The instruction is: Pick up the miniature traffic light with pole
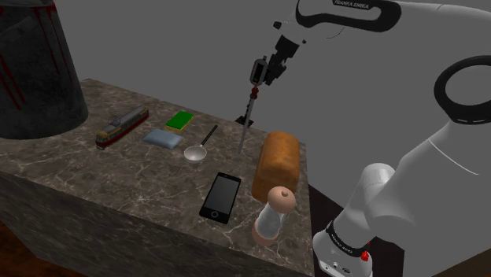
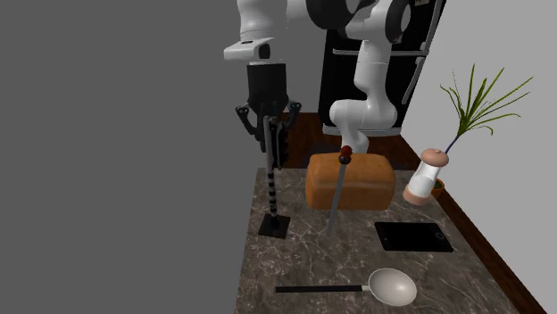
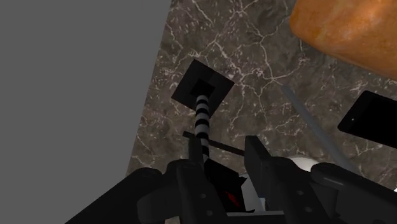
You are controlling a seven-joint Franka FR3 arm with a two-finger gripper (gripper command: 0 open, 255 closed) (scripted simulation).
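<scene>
Claw (image 2: 274, 159) fingers stand narrow, clasping the head of the miniature traffic light (image 2: 271, 192), whose upright striped pole runs straight down from them to its black base at the worktop (image 2: 303, 263) edge.

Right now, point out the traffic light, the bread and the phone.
traffic light (image 2: 271, 189), second exterior view, on its striped pole.
bread (image 2: 353, 183), second exterior view, on the side facing the camera.
phone (image 2: 411, 236), second exterior view, on the middle of its dark screen.
</scene>
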